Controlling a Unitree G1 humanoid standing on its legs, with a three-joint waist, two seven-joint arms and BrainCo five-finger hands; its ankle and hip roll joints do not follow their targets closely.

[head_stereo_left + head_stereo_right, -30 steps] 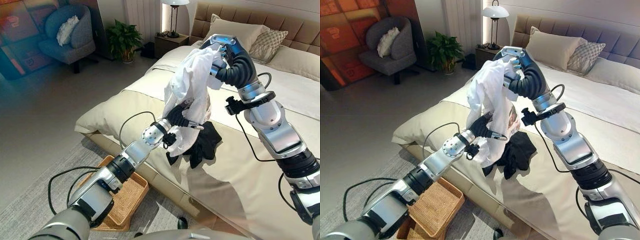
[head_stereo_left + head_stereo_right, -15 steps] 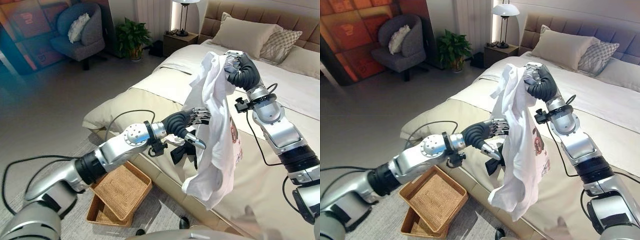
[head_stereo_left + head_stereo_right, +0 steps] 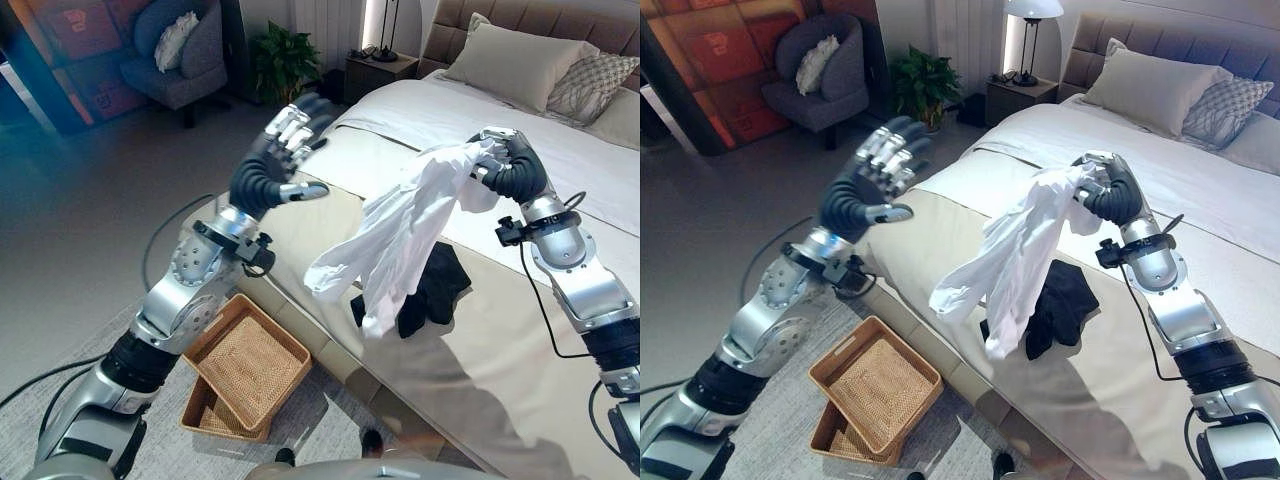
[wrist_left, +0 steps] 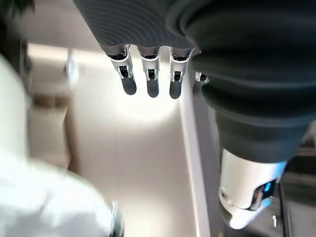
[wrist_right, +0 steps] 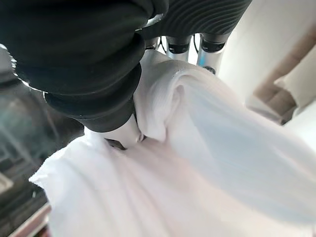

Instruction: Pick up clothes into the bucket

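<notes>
Wicker basket [image 3: 248, 372] on floor beside bed [image 3: 520, 360], nearest you. Black garment [image 3: 430, 290] lies on bed edge. White shirt [image 3: 395, 235] hangs above it, clutched in curled right hand [image 3: 507, 168]; light, limp, likely to trail, so you grip bunched fabric high. Left hand [image 3: 280, 160] raised over floor, fingers spread, holding nothing. You keep right arm extended over bed.

Left hand [image 3: 280, 160] off the white shirt [image 3: 400, 235], now raised and spread, well apart.
</notes>
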